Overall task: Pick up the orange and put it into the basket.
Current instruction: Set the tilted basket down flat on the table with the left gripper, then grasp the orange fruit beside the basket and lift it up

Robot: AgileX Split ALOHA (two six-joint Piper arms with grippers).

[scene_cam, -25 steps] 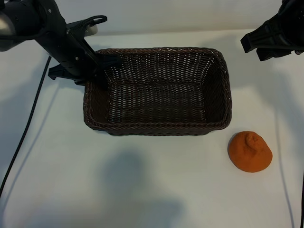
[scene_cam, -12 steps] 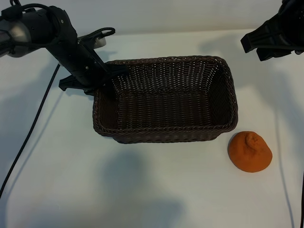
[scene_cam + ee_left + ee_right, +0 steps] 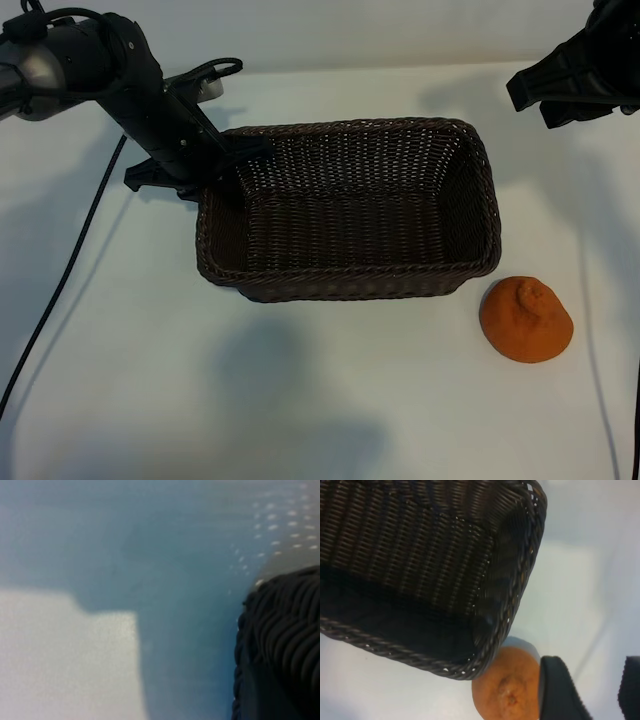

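Well apart: orange (image 3: pixel 526 320), right pincer (image 3: pixel 570 95).

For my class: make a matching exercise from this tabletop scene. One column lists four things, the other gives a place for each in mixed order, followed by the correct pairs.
Column A
1. orange
2. basket
3. left end effector
4. right end effector

Column B
a. at the basket's far left corner
b. on the table, just off the basket's near right corner
c. raised near the picture's top right, away from the basket
d. middle of the table, nothing inside it

Pairs: 1-b, 2-d, 3-a, 4-c
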